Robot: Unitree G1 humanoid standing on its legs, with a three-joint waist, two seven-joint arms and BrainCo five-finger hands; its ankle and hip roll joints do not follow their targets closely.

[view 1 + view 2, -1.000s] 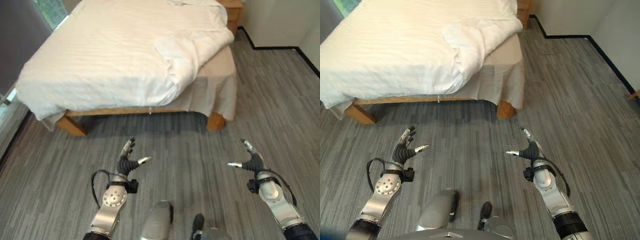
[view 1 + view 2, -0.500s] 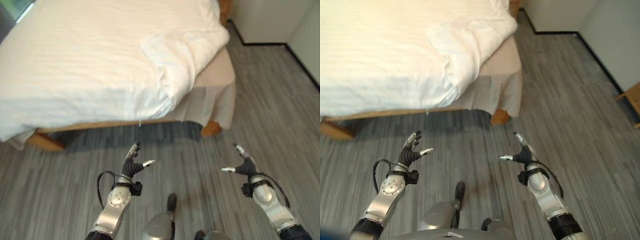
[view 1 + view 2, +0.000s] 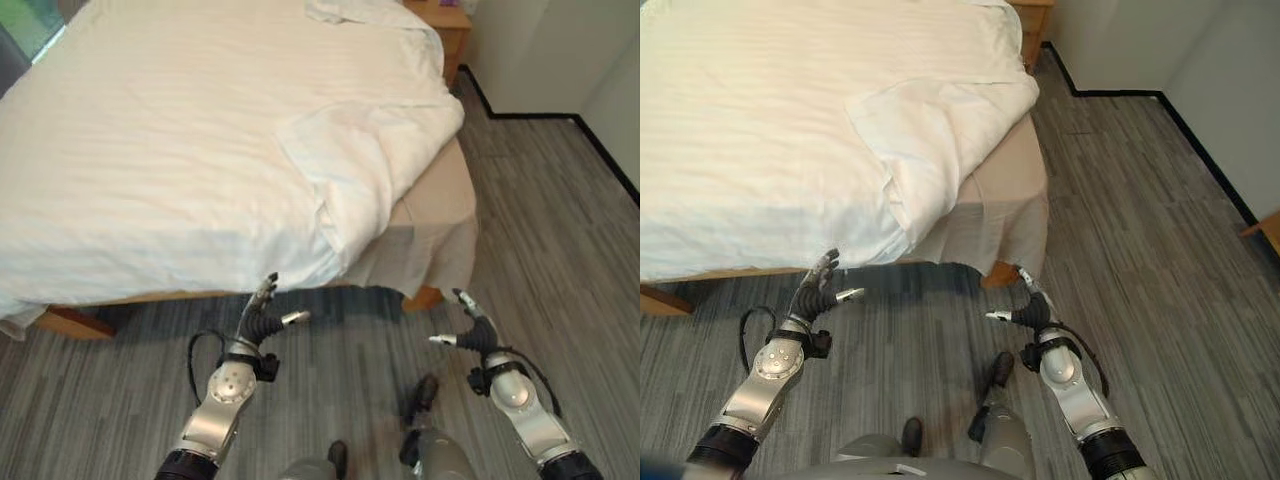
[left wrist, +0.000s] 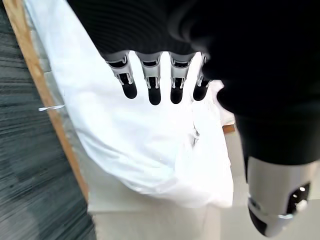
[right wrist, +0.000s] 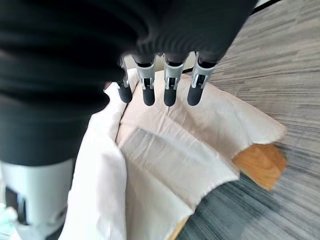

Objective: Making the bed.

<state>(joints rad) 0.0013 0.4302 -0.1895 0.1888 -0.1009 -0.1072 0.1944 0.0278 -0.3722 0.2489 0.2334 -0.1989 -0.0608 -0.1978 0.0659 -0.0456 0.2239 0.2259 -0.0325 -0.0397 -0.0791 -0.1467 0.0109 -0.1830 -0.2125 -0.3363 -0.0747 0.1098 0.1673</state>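
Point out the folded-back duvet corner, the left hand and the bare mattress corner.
Folded-back duvet corner [image 3: 350, 165], left eye view, on the fold's middle.
Left hand [image 3: 258, 322], left eye view, on the palm.
Bare mattress corner [image 3: 1012, 178], right eye view, on its uncovered top.

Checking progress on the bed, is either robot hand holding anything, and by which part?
Nothing is held: left robot hand and right robot hand are open, short of the white duvet.

Soft matt white cloth duvet [image 3: 200, 140] with faint woven stripes, rumpled folded-back corner, beige cloth bed skirt [image 3: 435, 235], smooth orange-toned wooden bed frame [image 3: 660, 298], grey streaked matt floor [image 3: 560, 220]
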